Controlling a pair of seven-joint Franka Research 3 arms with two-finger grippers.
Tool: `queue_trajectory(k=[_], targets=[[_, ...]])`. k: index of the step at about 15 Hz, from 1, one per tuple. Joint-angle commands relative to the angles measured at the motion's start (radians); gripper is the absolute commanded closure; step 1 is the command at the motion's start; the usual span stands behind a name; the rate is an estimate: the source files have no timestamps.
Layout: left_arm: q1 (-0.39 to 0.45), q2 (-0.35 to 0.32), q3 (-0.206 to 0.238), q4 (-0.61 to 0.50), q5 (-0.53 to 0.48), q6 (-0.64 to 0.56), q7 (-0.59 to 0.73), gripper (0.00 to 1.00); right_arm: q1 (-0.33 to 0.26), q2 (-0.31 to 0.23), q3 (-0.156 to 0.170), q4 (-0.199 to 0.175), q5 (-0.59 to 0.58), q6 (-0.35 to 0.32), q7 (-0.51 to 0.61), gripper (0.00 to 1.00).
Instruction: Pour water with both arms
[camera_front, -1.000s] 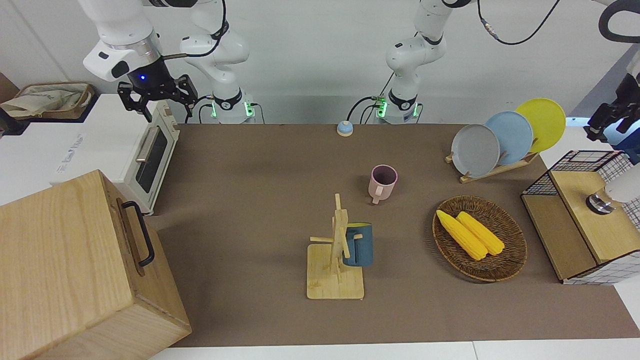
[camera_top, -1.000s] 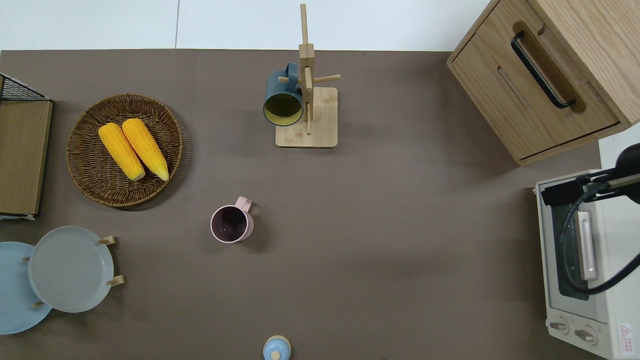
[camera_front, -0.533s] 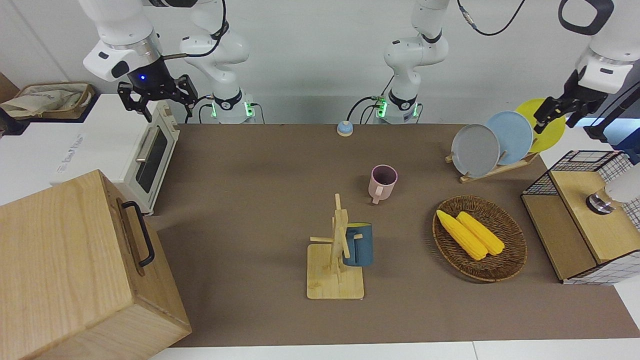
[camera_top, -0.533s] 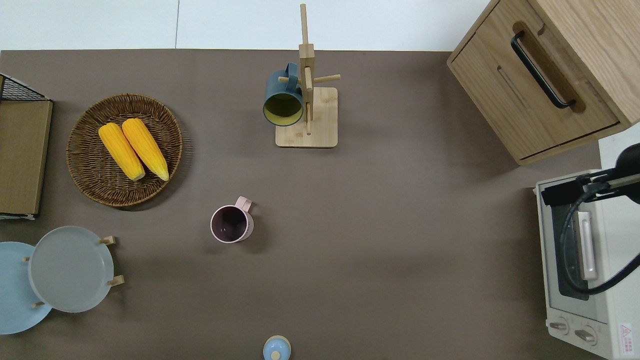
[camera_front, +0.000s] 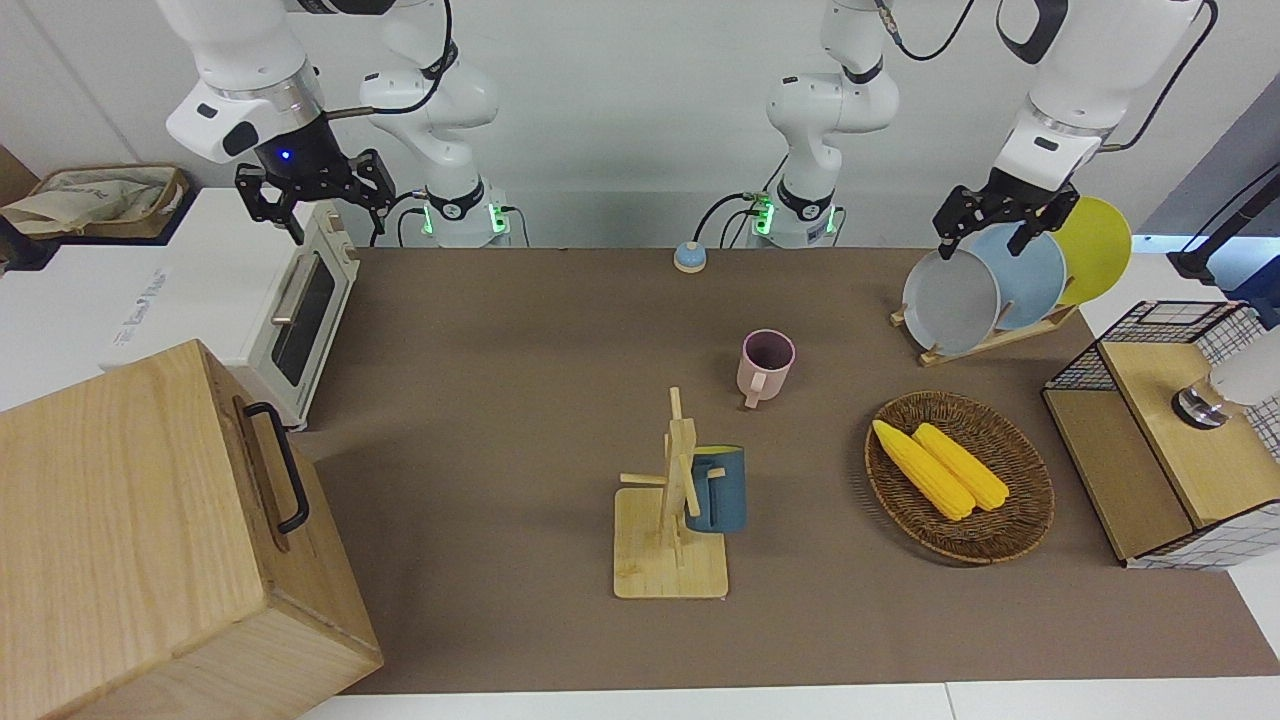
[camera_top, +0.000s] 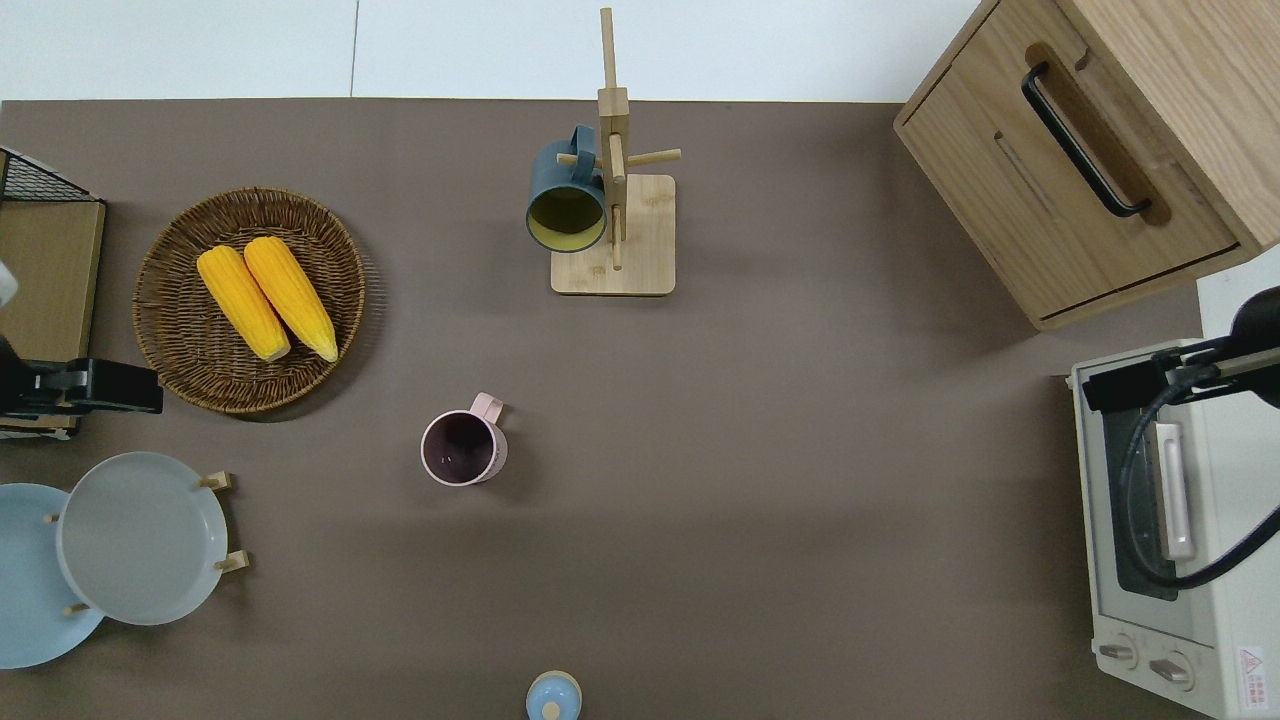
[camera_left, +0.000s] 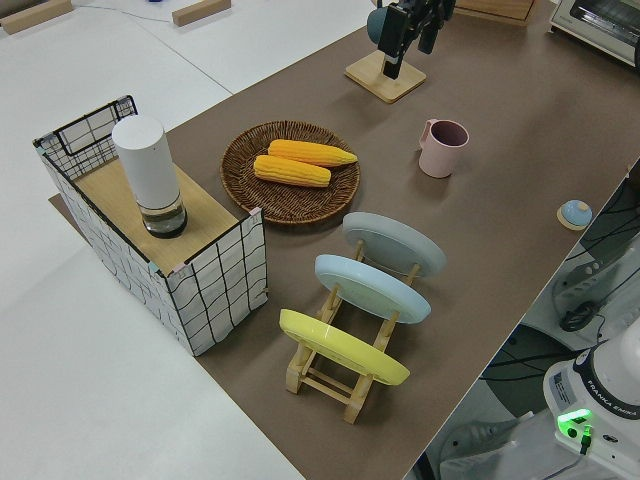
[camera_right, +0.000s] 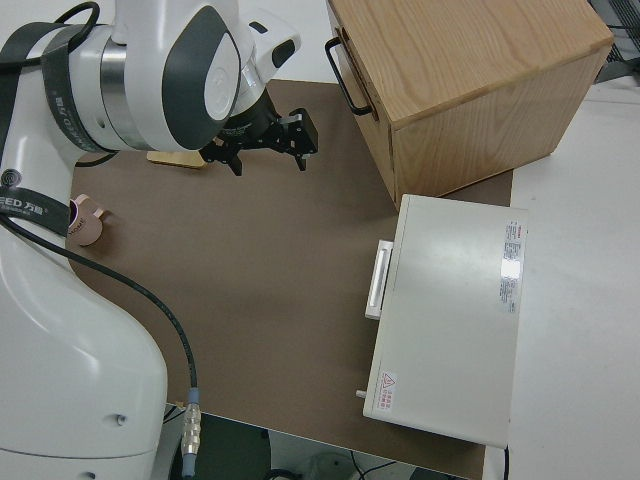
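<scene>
Comparing with half a second back, your left gripper (camera_front: 990, 222) has swung in from the left arm's end of the table; fingers spread, empty, it now hangs between the wicker basket (camera_top: 170, 370) and the plate rack (camera_front: 985, 345). Right arm: parked, right gripper (camera_front: 312, 200) spread and empty. Unmoved items: pink mug (camera_front: 765, 366) mid-table; blue mug (camera_front: 717, 489) hung on the wooden mug tree (camera_front: 668, 520); white bottle (camera_left: 148, 176) on the wire crate (camera_left: 215, 275); two corn cobs (camera_top: 265, 297).
</scene>
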Motion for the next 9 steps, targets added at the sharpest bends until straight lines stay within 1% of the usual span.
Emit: queue_trajectory(k=[1, 3, 4, 6, 9], targets=[[-0.006, -0.023, -0.026, -0.013, -0.013, -0.022, 0.007, 0.0, -0.002, -0.015, 0.001, -0.016, 0.005, 0.001, 0.004, 0.011], [-0.006, -0.023, -0.048, 0.006, -0.041, -0.028, 0.012, 0.0, -0.002, -0.017, 0.001, -0.016, 0.005, 0.001, 0.004, 0.011], [-0.004, -0.02, -0.058, 0.029, -0.085, -0.059, 0.007, 0.0, -0.002, -0.015, 0.001, -0.016, 0.005, 0.001, 0.004, 0.011], [-0.004, -0.02, -0.057, 0.041, -0.102, -0.094, 0.016, 0.0, -0.002, -0.017, 0.001, -0.016, 0.005, 0.001, 0.004, 0.011], [-0.006, -0.019, -0.057, 0.041, -0.104, -0.103, 0.024, 0.0, -0.002, -0.017, 0.001, -0.016, 0.005, 0.001, 0.004, 0.011]])
